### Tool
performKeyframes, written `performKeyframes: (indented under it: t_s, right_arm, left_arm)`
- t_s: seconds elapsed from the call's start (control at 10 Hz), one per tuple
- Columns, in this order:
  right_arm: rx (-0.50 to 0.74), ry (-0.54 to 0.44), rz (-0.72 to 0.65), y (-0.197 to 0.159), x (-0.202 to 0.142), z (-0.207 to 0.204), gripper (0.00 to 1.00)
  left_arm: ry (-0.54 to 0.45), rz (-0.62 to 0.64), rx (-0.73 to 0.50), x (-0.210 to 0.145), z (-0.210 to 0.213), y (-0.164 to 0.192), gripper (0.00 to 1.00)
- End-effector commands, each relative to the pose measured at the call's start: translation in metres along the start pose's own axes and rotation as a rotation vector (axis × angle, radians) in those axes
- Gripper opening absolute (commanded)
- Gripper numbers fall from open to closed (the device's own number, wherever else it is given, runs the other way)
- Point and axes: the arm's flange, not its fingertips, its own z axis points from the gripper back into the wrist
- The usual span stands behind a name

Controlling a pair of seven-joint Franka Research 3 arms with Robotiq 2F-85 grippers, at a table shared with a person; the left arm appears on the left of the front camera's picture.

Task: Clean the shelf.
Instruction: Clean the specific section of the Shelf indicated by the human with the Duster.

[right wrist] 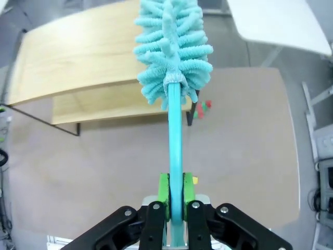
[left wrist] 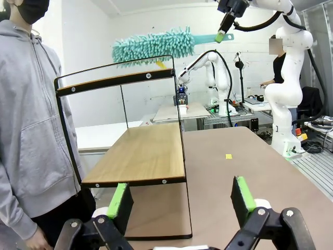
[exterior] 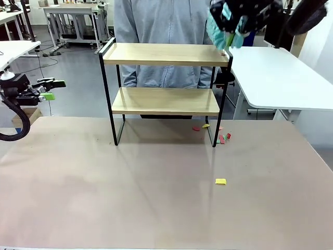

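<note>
Right gripper (right wrist: 175, 190) — jaws pinched narrow on the teal handle of a fluffy duster (right wrist: 173, 47), whose head is over the right end of the top board of the shelf (exterior: 166, 53). The shelf has two tiers and stands upright at the middle of the far edge of the table (exterior: 104, 198), with a person (exterior: 156, 21) just behind it. Left gripper (left wrist: 181, 195) — jaws wide, holding nothing, beyond the table's left edge. Scraps: red and yellow bits (exterior: 223, 138) by the shelf's right feet, and one yellow piece (exterior: 220, 181) nearer the table's middle.

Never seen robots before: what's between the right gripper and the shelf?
A teal duster: the right gripper grips its handle, its fluffy head over the shelf's top board, as the right wrist view shows.
</note>
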Motion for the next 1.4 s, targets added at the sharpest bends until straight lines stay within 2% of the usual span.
performKeyframes:
  t_s: [0.0,0.2,0.3,0.4,0.6,0.9,1.1,1.3]
  right_arm:
    - [0.109,-0.021,0.064,-0.019,-0.007,0.008,0.13]
    - [0.137,-0.018,0.105,-0.033,-0.009,0.022,0.13]
    - [0.075,-0.027,0.088,-0.04,-0.009,0.026,0.13]
    - [0.063,0.004,0.126,-0.045,-0.011,0.03,0.13]
    - [0.173,0.075,0.227,-0.067,-0.016,0.044,0.13]
    - [0.325,0.18,0.353,-0.121,-0.039,0.069,0.13]
    - [0.428,0.271,0.507,-0.145,-0.054,0.078,0.13]
    - [0.503,0.397,0.664,-0.154,-0.063,0.07,0.13]
  left_arm:
    - [-0.003,-0.013,-0.001,0.003,-0.001,-0.002,1.0]
    - [-0.003,-0.013,-0.001,0.003,-0.001,-0.002,1.0]
    - [-0.003,-0.013,-0.001,0.003,-0.001,-0.002,1.0]
    - [-0.003,-0.013,-0.001,0.003,-0.001,-0.002,1.0]
    - [-0.003,-0.013,-0.001,0.003,-0.001,-0.002,1.0]
    - [-0.003,-0.013,-0.001,0.003,-0.001,-0.002,1.0]
    - [-0.003,-0.013,-0.001,0.003,-0.001,-0.002,1.0]
    - [-0.003,-0.013,-0.001,0.003,-0.001,-0.002,1.0]
